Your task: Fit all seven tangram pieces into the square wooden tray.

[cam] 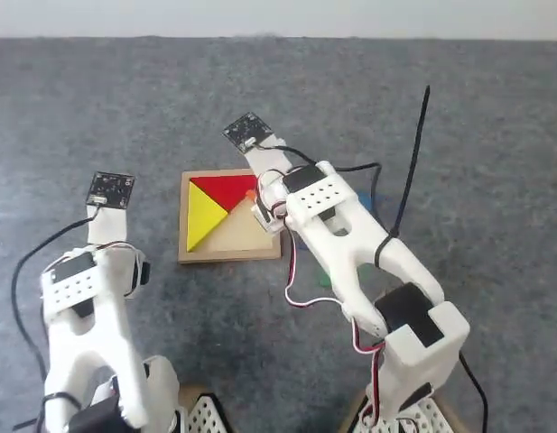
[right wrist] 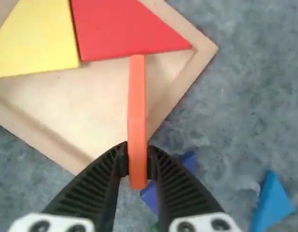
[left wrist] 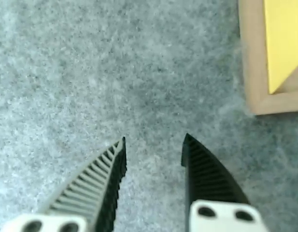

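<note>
So the whole setup sits on a fuzzy grey carpet that covers pretty much everything; along the very top of the high view there's a pale strip of wall. The square wooden tray is a bit left of centre in the high view, lying flat on the carpet; inside it the yellow triangle sits on the left side and the red triangle along the top edge, the two touching along one side; the lower right part of the tray floor is bare wood.

The right gripper is clamped on a thin orange piece, held on edge; the piece pokes out over the tray's bare floor and reaches the red triangle's edge. Two blue pieces are out on the carpet by that gripper, a darker one just beside the fingers and a lighter triangle a bit further off.

The left gripper hangs over plain carpet with its jaws apart and nothing between them; a corner of the tray is near it.
</note>
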You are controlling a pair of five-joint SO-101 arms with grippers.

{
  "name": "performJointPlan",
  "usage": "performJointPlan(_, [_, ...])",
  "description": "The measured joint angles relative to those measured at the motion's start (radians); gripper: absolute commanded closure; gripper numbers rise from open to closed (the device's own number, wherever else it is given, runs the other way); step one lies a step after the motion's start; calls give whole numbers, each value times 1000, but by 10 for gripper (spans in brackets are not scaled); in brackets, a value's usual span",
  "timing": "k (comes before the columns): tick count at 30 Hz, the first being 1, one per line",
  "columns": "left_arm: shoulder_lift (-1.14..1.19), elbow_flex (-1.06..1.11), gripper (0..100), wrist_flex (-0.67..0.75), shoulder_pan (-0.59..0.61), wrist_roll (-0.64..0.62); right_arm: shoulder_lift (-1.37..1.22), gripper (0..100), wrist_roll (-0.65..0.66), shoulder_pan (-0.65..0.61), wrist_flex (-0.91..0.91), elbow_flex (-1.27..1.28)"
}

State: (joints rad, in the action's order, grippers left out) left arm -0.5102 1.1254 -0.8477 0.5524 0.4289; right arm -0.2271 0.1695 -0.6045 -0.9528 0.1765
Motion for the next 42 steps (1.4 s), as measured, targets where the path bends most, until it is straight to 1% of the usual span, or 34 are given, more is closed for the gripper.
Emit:
performJointPlan(7, [0, 0, 819, 0, 0, 0, 0, 976, -138, 0, -9, 0])
performJointPlan(13, [0, 0, 819, 0, 0, 0, 0, 873, -155, 0, -15, 0])
performJointPlan(17, [0, 0, 819, 0, 0, 0, 0, 838, -158, 0, -15, 0])
performJointPlan(25, [0, 0, 819, 0, 0, 0, 0, 842, -158, 0, -15, 0])
performJointPlan(27, [0, 0, 819, 0, 0, 0, 0, 864, -157, 0, -15, 0])
performJointPlan(31, [0, 0, 819, 0, 0, 0, 25, 998, -55, -18, -15, 0])
performJointPlan(33, [0, 0, 819, 0, 0, 0, 37, 972, 0, -60, -17, 0])
performJointPlan(37, [0, 0, 819, 0, 0, 0, 38, 991, 77, -152, -12, 0])
performJointPlan(39, [0, 0, 819, 0, 0, 0, 34, 990, 57, -184, 34, 0])
performJointPlan(42, [0, 0, 819, 0, 0, 0, -35, 987, -84, -199, 137, -2])
